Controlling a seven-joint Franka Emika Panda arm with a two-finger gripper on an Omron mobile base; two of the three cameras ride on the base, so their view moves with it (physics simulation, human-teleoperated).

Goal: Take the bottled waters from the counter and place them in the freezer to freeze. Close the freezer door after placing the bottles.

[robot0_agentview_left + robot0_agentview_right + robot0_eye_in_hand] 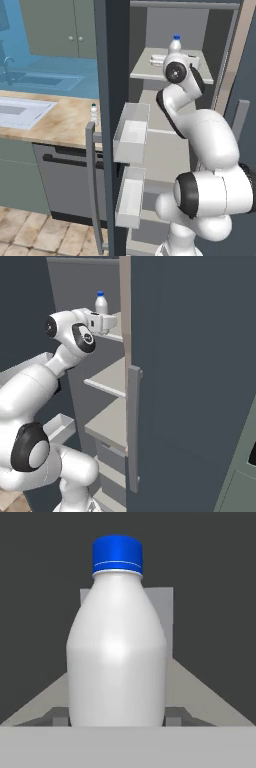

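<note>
The arm is reaching into the open freezer [75, 286], and its gripper [111, 323] is sitting at the upper shelf [145, 72], clamped on a bottled water [117, 657] that is standing upright on that pale grey shelf. In the hand view this bottle is showing a smooth, whitish, opaque-looking body that is widening from a short neck into rounded shoulders, topped by a bright blue cap [117, 556] with a thin pale ring near its lower edge. The grey finger tips are peeking out on either side of the bottle's base, pressing against it. In the right base view the blue cap and neck are rising just above the gripper.

A second bottle [93, 114] is standing upright on the beige marbled table [60, 122], near its right end, just beside the edge of the freezer door [112, 50]. It is looking small and pale with a blue cap. The door is standing open, its white bins [131, 134] facing the shelves.
</note>
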